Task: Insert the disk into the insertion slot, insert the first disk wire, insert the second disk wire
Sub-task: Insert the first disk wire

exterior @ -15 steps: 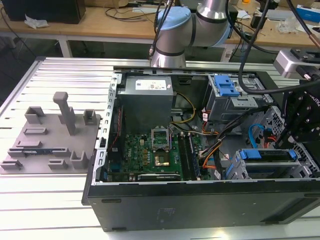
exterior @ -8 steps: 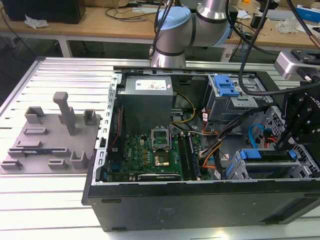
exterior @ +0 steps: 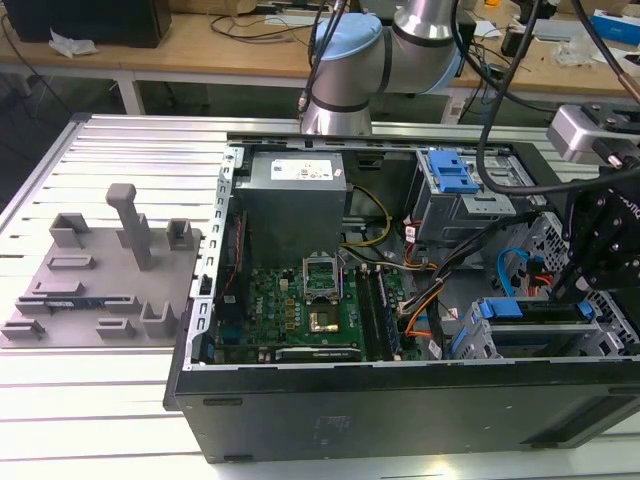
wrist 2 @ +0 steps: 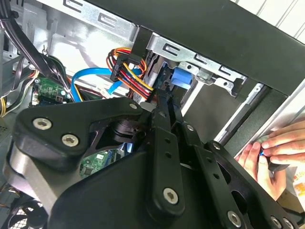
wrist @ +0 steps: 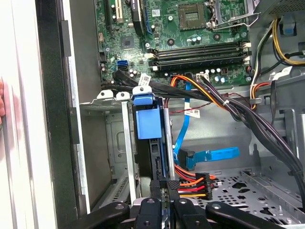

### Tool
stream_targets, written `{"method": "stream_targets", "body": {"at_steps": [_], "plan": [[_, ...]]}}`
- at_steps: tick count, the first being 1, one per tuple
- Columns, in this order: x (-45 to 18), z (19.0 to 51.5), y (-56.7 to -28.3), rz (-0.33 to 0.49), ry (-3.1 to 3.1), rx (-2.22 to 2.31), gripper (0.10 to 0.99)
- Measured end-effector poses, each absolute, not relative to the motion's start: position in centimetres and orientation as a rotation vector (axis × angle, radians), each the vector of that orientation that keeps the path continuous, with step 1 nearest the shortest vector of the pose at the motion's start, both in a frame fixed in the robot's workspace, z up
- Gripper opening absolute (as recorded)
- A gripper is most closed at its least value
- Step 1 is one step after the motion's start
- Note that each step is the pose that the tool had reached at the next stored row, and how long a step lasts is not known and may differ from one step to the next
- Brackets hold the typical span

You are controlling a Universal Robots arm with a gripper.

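The disk (exterior: 535, 312) sits inside the insertion slot (exterior: 478, 338) at the case's front on the exterior view's right, its blue carrier tab (wrist: 147, 121) sticking out of the grey cage (wrist: 116, 138). My gripper (wrist: 164, 187) hangs at the disk's rear edge with its fingers (wrist 2: 164, 102) close together. They appear shut on the disk, beside the black plug of the red, orange and yellow wire bundle (wrist: 193, 183). That bundle also runs past the carrier tab (wrist 2: 181, 76) in the second wrist view. A flat blue wire (wrist: 209, 155) lies loose beside the disk, unplugged.
The motherboard (exterior: 300, 305), power supply (exterior: 295, 205) and a taller bay with a blue latch (exterior: 450, 175) fill the open case. Black cable bundles (wrist: 248, 119) cross near the disk. A person's hand (wrist 2: 269, 150) rests outside the case wall. A grey fixture plate (exterior: 100, 270) lies on the exterior view's left.
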State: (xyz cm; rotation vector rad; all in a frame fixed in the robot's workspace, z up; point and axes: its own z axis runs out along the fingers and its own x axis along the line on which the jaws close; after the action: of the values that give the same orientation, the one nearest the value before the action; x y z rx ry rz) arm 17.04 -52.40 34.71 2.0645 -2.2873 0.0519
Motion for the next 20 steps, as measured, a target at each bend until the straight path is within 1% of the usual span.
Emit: {"method": "stream_targets", "body": {"at_steps": [20], "plan": [[17.03, 33.96, -52.43, 0.052, -2.287, 2.065, 0.165]]}}
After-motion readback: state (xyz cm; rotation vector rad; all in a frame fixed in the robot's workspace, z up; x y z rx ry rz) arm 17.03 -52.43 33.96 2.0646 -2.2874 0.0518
